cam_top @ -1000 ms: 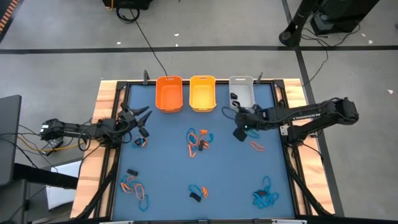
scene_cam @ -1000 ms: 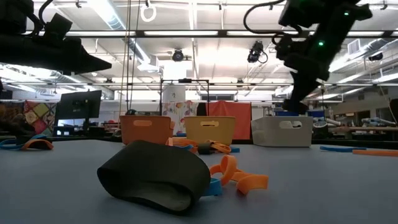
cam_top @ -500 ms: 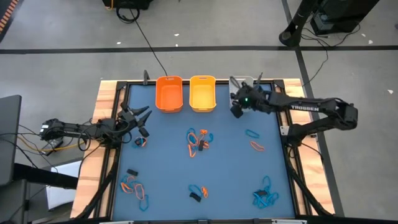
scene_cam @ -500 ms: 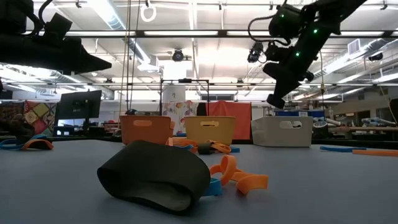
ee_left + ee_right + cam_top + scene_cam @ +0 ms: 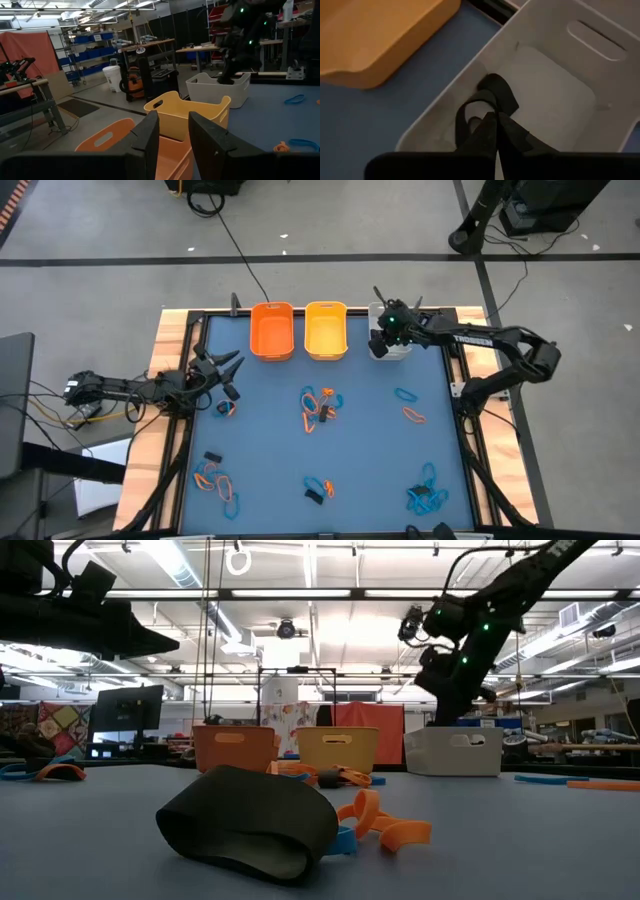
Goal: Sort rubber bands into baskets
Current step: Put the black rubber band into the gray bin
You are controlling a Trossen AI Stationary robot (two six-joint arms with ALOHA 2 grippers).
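Overhead, strip lights [image 5: 330,593], blue tabletop [image 5: 360,450]

A blue table [image 5: 360,450] framed in pale wood is showing three baskets along its far edge: an orange basket [image 5: 271,332], a yellow-orange basket [image 5: 325,330] and a light grey-white basket [image 5: 455,751]. Blue and orange rubber bands [image 5: 318,406] are lying in small tangles across the blue surface, with a few black ones among them, and a black rubber band [image 5: 495,95] is showing against the pale inside of the grey-white basket. Both arms are appearing dark, almost black.
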